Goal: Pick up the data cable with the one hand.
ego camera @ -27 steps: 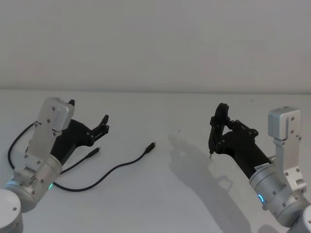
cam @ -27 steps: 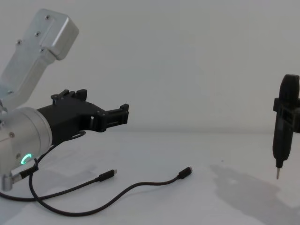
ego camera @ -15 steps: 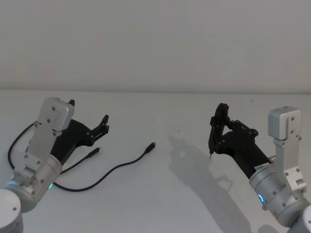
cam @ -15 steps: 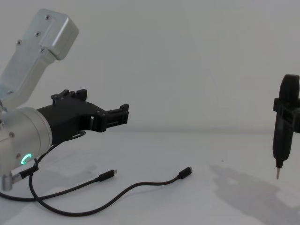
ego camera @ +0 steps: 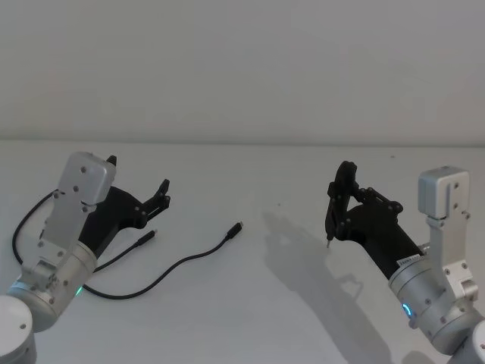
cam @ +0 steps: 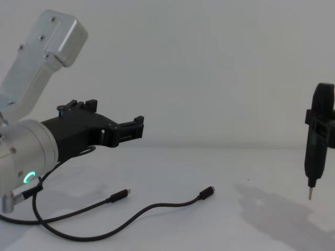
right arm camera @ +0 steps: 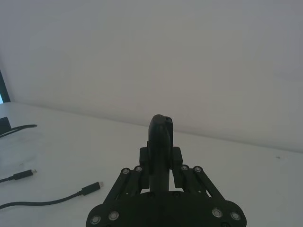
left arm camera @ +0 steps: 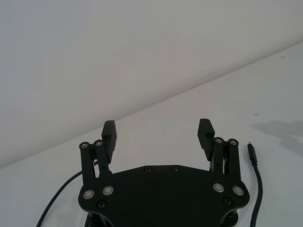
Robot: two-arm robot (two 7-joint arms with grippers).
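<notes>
A pale wall [ego camera: 242,68] backs a white table [ego camera: 250,318]. The data cable [ego camera: 179,263] lies slack on the table, looping round behind the left arm. The left gripper [left arm camera: 157,128], green ring at its wrist, hangs above the cable's shorter end with its fingers [left arm camera: 204,130] spread wide. The right gripper [ego camera: 336,203] is parked well to the right of the cable, fingers closed around a black screwdriver-like tool. One plug [ego camera: 238,227] ends the cable's long sweep toward that side, and the other plug [ego camera: 148,237] lies roughly beneath the left fingertips. To lift the cable cleanly, I judge the left gripper should descend straddling a straight run just behind a plug, square across it. It should close only at table level, since so thin a cord would slip a higher pinch. The chest view shows the air gap between gripper and cable, which the head view flattens. The head view shows the cable's rear loop. The left wrist view shows the finger spread, with a plug just beside one finger.
</notes>
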